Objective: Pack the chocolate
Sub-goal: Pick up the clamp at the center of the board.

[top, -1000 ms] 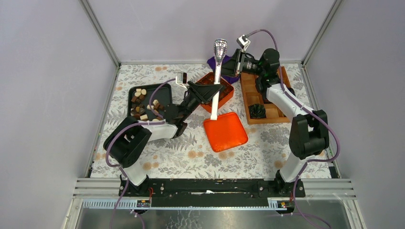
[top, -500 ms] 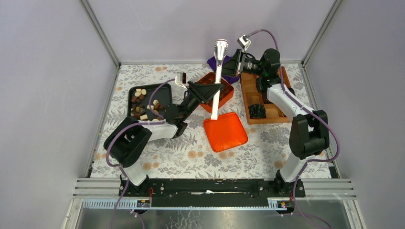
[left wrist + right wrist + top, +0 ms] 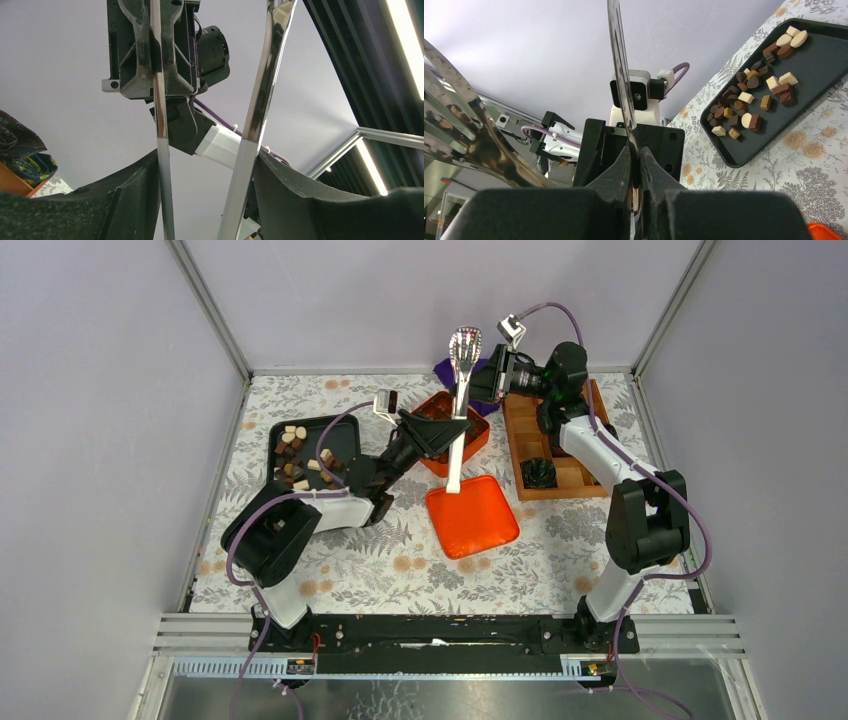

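Grey walls box in a flowered counter (image 3: pixel 400 570). The chocolate (image 3: pixel 754 102) lies loose on a black tray (image 3: pixel 824 55) at the upper right of my right wrist view, not yet packed. Pieces that small call for the tongs (image 3: pixel 461 390), held upright at the overhead view's centre. My right pincer (image 3: pixel 635 152) is clamped narrow on one blade to steady them. My left pincer (image 3: pixel 206 175) straddles both blades, pads against their outer faces, seemingly so it can squeeze them.

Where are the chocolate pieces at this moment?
In the top view, the chocolate lies in the black tray at the far left of the table.
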Robot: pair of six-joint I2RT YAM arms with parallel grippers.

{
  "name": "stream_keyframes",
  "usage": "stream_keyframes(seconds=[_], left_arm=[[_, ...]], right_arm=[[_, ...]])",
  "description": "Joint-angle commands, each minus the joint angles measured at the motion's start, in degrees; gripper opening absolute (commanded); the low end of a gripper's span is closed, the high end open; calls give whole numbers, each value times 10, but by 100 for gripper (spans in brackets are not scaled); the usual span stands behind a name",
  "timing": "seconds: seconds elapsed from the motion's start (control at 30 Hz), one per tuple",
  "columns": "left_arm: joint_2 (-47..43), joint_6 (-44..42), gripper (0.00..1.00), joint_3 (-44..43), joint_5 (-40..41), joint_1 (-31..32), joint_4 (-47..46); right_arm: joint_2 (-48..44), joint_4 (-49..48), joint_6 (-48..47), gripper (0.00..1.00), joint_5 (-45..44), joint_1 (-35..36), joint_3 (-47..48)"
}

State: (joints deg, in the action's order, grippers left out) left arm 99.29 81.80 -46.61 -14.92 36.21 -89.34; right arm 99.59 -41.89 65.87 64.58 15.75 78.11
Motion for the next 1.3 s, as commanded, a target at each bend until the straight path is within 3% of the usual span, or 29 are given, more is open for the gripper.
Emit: stream_keyframes(seconds=[0.0, 0.3, 0.63, 0.87, 1.27], left_arm=[[13, -14, 69, -4, -31, -5, -24], [0, -53, 80, 7, -29, -5, -26], [-5, -80, 82, 6, -22, -4, -28], [-13, -99, 93, 13, -15, -4, -29], [-15, -134, 88, 16, -7, -4, -26]], right_arm=[[-11, -35, 11, 9, 19, 4, 13], [-10, -45, 25, 9, 12, 3, 4], [-11, -42, 33, 9, 2, 4, -8], [-11, -36, 31, 9, 1, 4, -8], [-10, -14, 16, 9, -1, 4, -9]])
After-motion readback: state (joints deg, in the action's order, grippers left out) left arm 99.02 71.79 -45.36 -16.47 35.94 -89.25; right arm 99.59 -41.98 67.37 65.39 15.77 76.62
